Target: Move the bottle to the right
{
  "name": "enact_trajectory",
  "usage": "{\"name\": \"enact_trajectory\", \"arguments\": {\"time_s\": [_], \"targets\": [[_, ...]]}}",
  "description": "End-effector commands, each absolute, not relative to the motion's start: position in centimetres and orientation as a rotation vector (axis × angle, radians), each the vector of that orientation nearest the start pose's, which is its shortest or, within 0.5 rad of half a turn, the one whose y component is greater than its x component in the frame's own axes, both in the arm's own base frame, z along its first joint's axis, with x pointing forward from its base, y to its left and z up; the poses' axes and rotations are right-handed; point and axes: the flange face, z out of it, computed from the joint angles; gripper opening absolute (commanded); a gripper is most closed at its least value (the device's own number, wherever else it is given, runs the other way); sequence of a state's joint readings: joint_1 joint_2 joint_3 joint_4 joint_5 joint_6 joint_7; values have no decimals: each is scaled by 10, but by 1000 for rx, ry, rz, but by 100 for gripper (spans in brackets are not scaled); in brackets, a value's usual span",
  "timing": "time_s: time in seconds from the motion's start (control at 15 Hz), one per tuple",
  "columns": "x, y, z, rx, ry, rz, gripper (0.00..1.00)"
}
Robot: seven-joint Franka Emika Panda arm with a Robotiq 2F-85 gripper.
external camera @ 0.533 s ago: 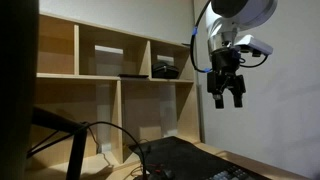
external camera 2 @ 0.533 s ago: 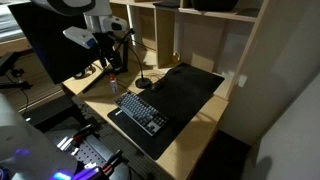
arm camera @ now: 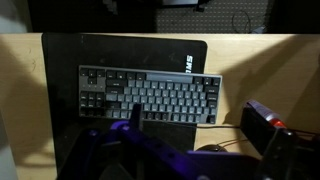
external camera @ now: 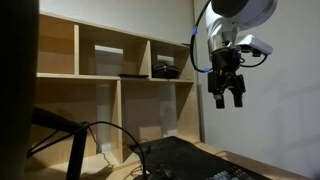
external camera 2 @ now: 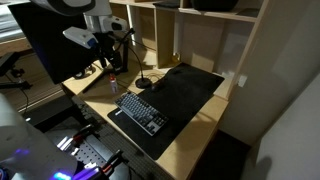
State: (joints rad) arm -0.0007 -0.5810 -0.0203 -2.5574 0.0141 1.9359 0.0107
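Two dark fingers [external camera: 219, 100] spread, empty, above flat rectangular grey keyboard [arm camera: 150, 97] on smooth black mat [arm camera: 120, 50]

The pale wooden desk top [arm camera: 20, 100] shows smooth, faintly grained wood; the large black rectangular desk mat [arm camera: 60, 60] looks matt, cloth-like; the grey compact keyboard [arm camera: 150, 98] has smooth plastic keys. The light wooden shelf unit [external camera: 100, 60] looks smooth and matt; the white rounded arm casing [external camera: 245, 12] is glossy; the black two-finger gripper [external camera: 228, 103] looks matt.
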Motion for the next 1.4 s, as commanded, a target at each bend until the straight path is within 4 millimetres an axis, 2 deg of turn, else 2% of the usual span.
{"name": "enact_trajectory", "arguments": {"time_s": [0.0, 0.33, 0.4, 0.8, 1.07, 1.33], "targets": [[366, -8, 457, -3139, -106, 6, 100], [375, -9, 463, -3140, -263, -156, 100], [376, -8, 466, -3141, -191, -109, 100], [376, -9, 466, -3172, -237, -92, 100], [379, -7, 468, -3136, -295, -197, 100], [386, -4, 473, -3116, -278, -336, 100]]}}
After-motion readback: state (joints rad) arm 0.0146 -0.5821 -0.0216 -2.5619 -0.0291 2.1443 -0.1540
